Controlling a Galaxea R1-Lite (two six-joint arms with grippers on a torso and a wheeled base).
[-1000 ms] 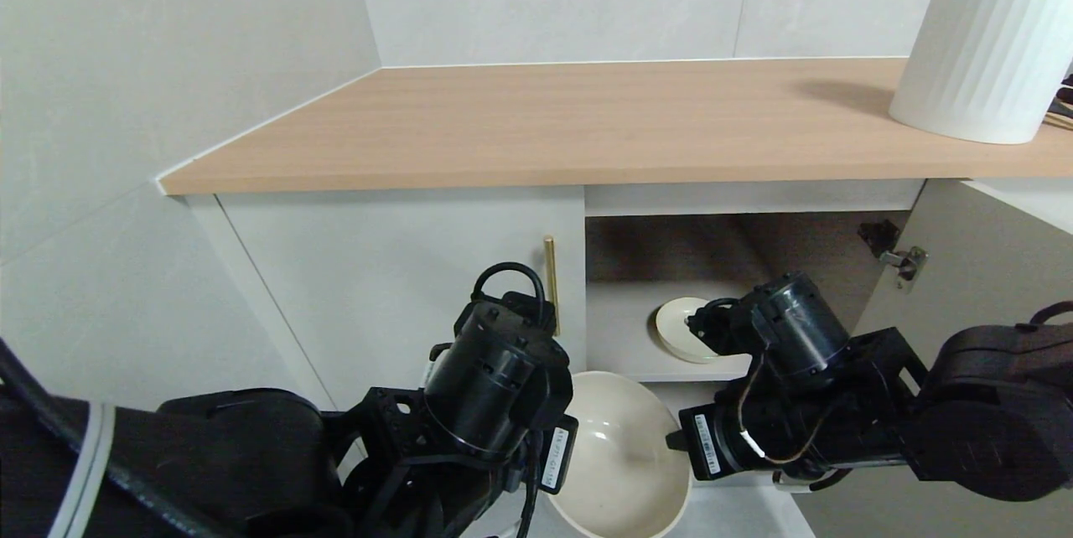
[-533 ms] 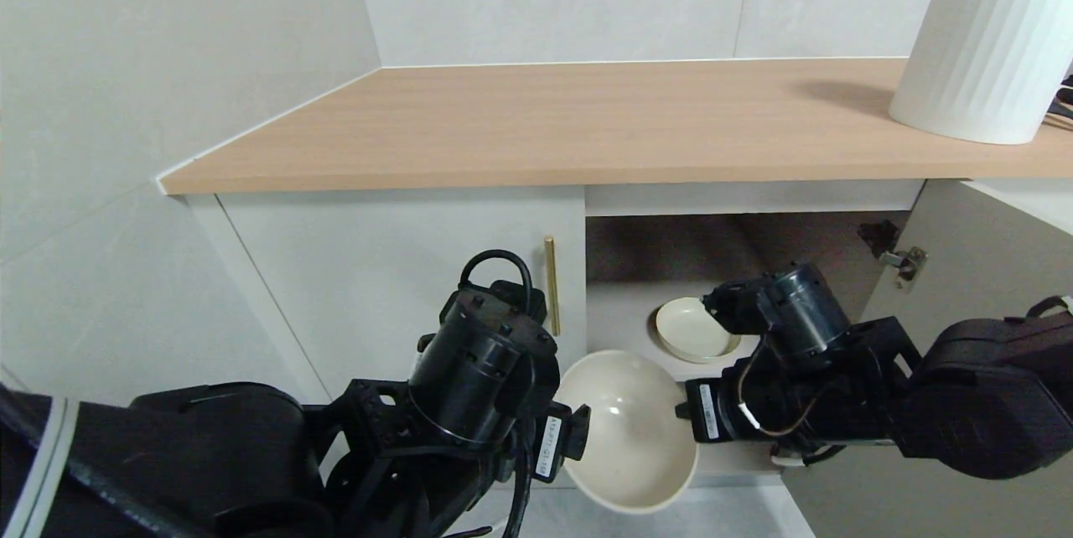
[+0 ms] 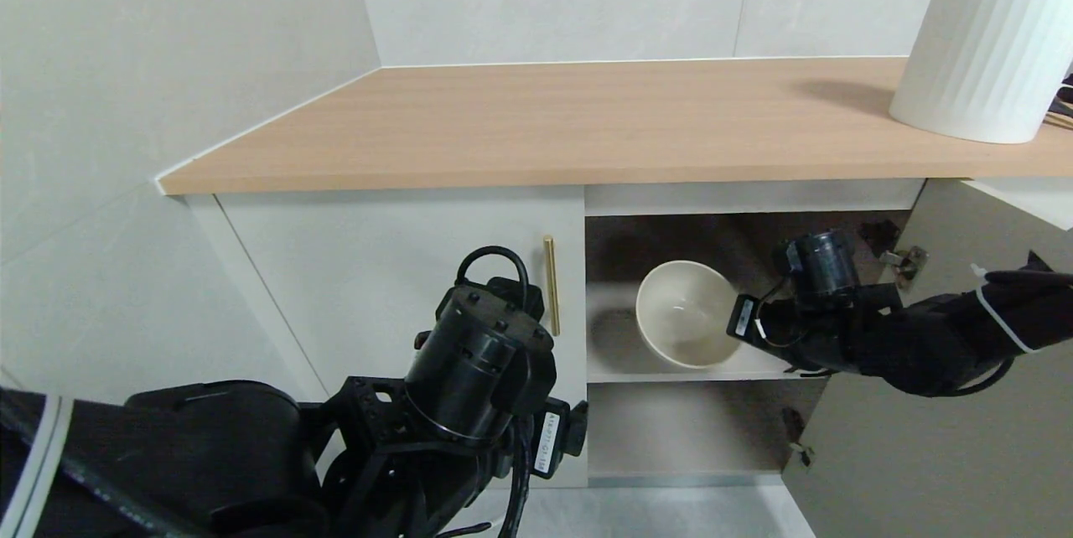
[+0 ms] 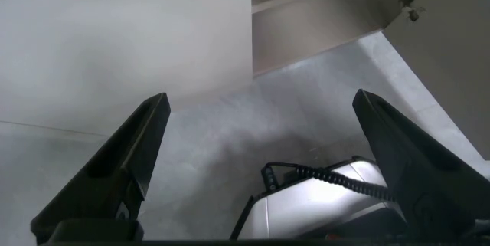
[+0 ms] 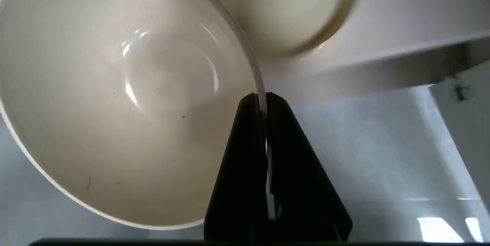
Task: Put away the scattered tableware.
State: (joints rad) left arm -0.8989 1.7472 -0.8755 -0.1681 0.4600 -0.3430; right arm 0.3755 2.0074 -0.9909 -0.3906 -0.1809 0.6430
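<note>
Overhead, the long light-wood countertop (image 3: 587,119) runs from nine to three o'clock in the head view, and a tall white ribbed cylinder (image 3: 981,43) stands at its two o'clock end. Under it, the white cabinet (image 3: 377,270) has its left door shut and its right door (image 3: 922,454) swung wide towards four o'clock, baring an upper shelf (image 3: 616,358) and a lower compartment. The large round cream bowl (image 3: 683,316) is tilted over that shelf, mouth towards the camera; whether it touches the shelf cannot be told. The right gripper (image 3: 742,322) sits at the bowl's three o'clock rim, jaws clenched on it, one finger inside and one outside. A small cream dish (image 5: 287,8) lies on the shelf just beyond the bowl. At the bowl's nine o'clock, bare shelf separates it from the thin brass bar handle (image 3: 551,285). The left gripper (image 4: 260,177) hangs low before the shut door, jaws spread wide over grey floor (image 4: 306,123).
</note>
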